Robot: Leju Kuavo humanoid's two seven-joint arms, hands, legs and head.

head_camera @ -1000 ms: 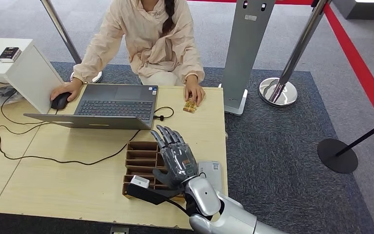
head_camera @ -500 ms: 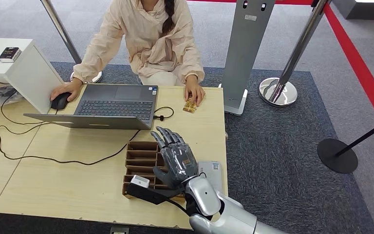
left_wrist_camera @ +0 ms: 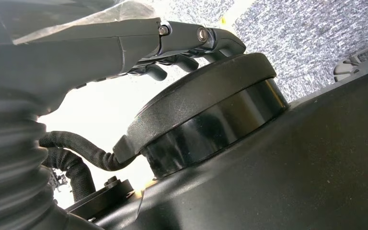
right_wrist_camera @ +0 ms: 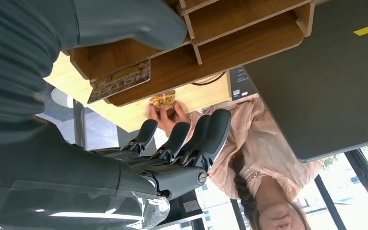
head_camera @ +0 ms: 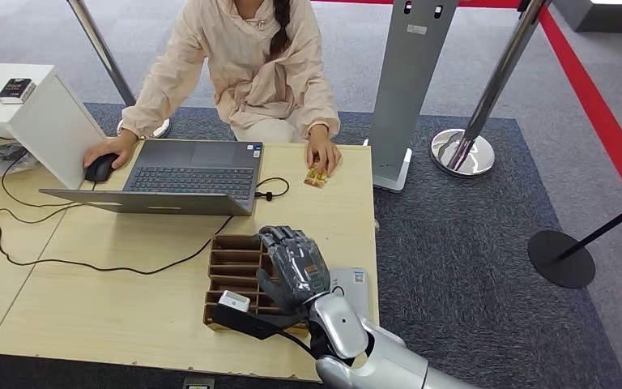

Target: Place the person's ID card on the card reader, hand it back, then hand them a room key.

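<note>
My right hand [head_camera: 293,263] hovers over the brown wooden card organiser [head_camera: 231,263], fingers bent down toward its slots and holding nothing. In the right wrist view a patterned card [right_wrist_camera: 120,81] stands in an organiser slot [right_wrist_camera: 211,52], between my thumb [right_wrist_camera: 124,21] and my fingers [right_wrist_camera: 182,136], touching neither. A grey card reader [head_camera: 356,284] lies just right of my wrist. Across the table the person's hand presses a golden card [head_camera: 317,176] to the tabletop, the same golden card [right_wrist_camera: 163,100] that appears past my fingers. My left hand [left_wrist_camera: 187,40] hangs beside my body, fingers stretched out and holding nothing.
An open laptop [head_camera: 194,174] stands beyond the organiser, with the person's other hand on a mouse [head_camera: 100,168]. Cables trail across the table's left part [head_camera: 65,259]. A white box [head_camera: 48,121] sits at the far left. A grey pillar [head_camera: 411,81] and stanchion posts [head_camera: 462,154] stand right of the table.
My right hand's fingers, raised and spread before, have bent forward and down over the organiser. The person and the golden card have not moved.
</note>
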